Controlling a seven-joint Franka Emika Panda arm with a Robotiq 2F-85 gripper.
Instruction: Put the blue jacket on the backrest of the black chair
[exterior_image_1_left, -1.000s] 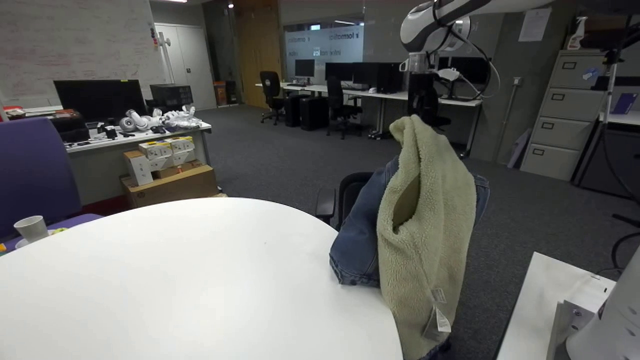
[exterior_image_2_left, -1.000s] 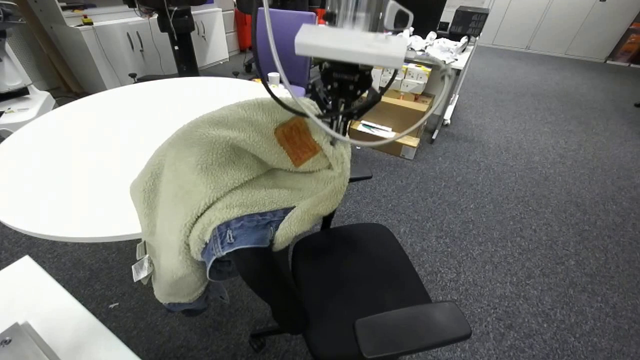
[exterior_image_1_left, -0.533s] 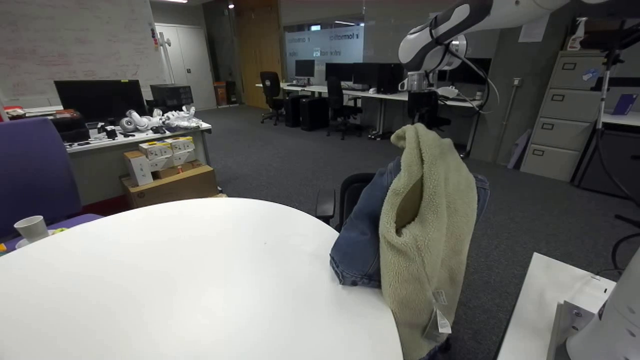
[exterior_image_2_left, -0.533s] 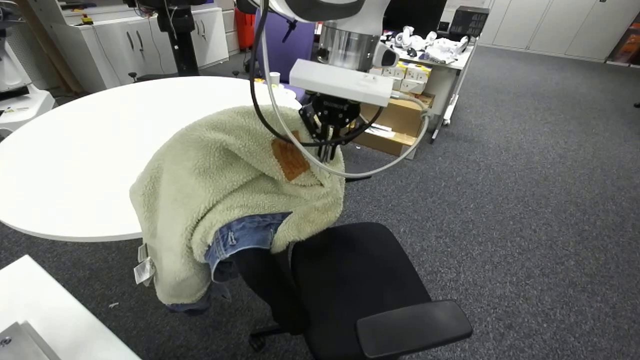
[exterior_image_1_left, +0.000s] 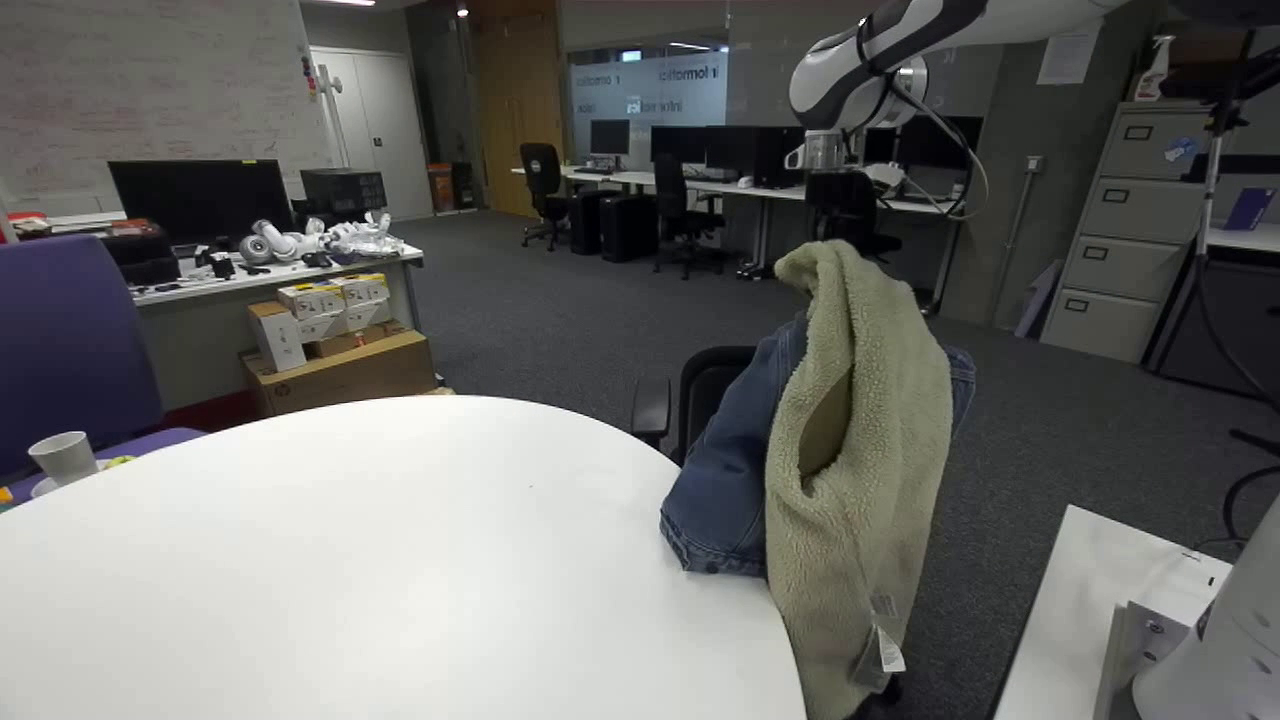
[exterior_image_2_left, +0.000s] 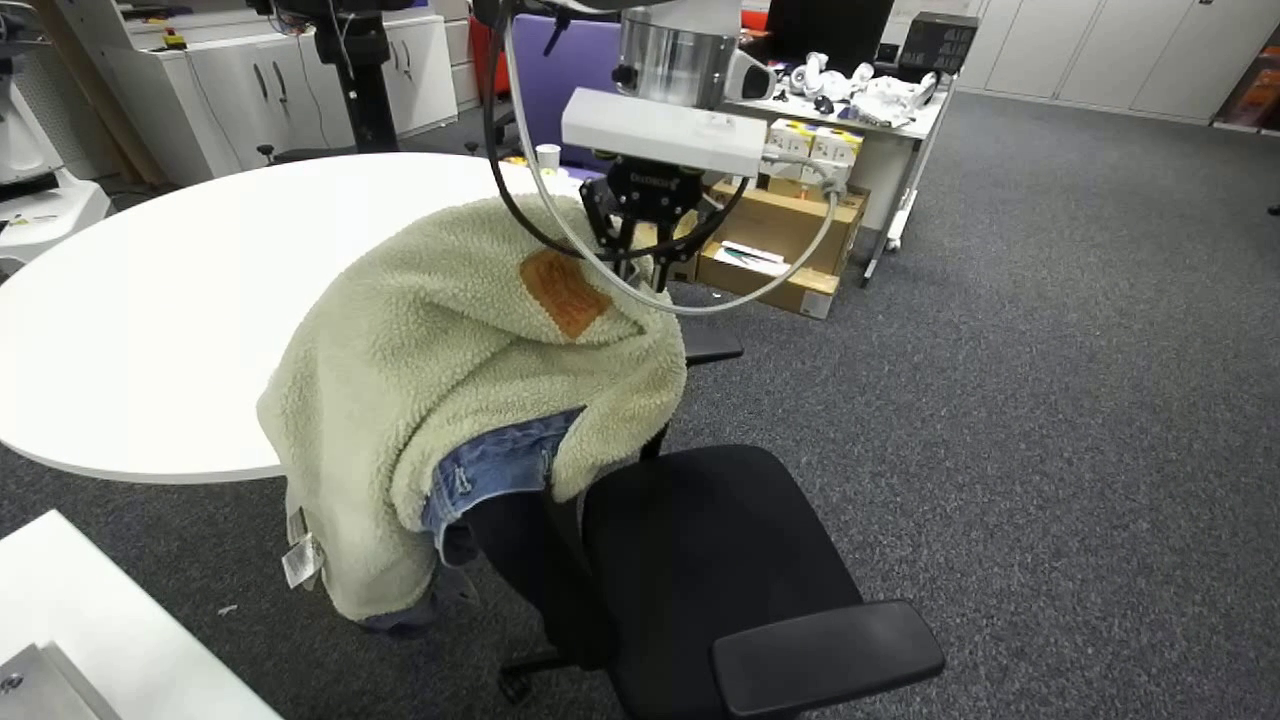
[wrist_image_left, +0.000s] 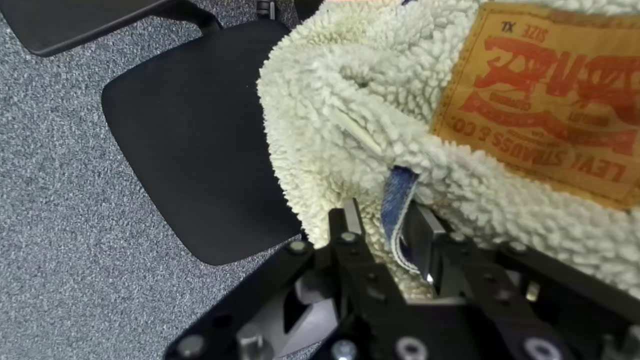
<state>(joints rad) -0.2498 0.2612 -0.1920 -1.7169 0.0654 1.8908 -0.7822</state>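
1. Okay, blue jacket is hanging over the black chair's backrest edge.
2. My gripper is standing spread, denim loop between.
3. I'm fearing my lift snagging it, unseating the jacket.

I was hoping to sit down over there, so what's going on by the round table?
A robot arm is putting a blue jacket on a black chair. The jacket is draped over the backrest, mostly showing its pale fleecy lining. The hand is at the jacket's upper part, its jaws parted with a small denim strip between them, not clamped. So the jacket looks nearly placed, though the arm has yet to move clear.
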